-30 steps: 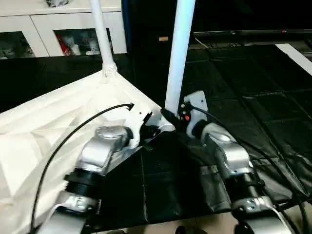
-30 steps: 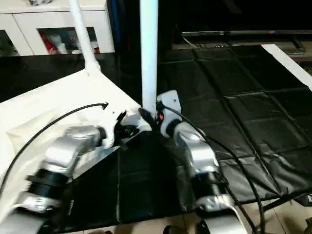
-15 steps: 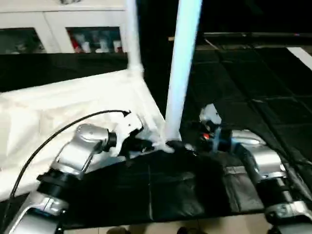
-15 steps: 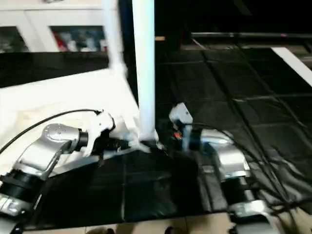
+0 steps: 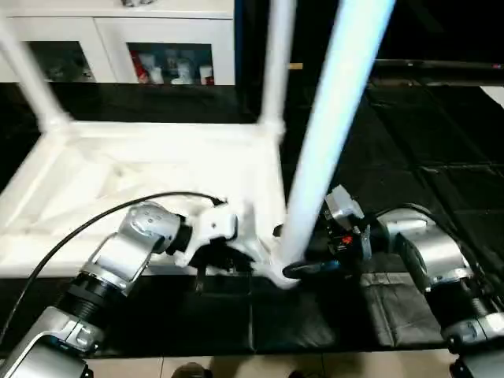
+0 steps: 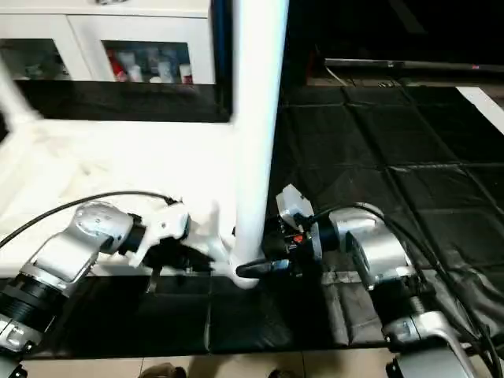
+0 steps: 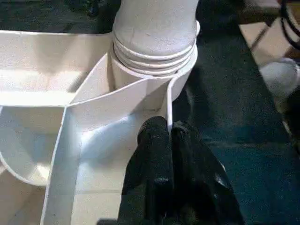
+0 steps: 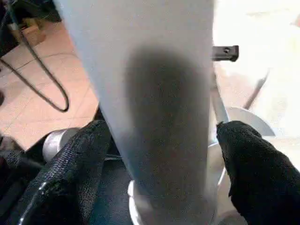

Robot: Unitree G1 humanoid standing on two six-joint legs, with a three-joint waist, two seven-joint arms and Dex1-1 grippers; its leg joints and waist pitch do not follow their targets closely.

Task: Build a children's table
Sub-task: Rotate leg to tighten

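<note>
Behind top (image 5: 142,169): cabinet (image 5: 118,47) | left gripper (image 7: 168,133) pinches rib | right gripper (image 8: 159,154) straddles leg (image 6: 256,118)

Light: bright overhead, table top (image 5: 142,169) glares white | Shadows: dark band down near leg (image 8: 154,117) | Blur: that leg soft, cabinet (image 5: 169,47) hazy

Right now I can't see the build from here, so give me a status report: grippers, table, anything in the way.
Left gripper shut on a tabletop rib. Right gripper open around the near leg, which stands in its corner socket. Three legs up in view. No obstruction seen.
</note>
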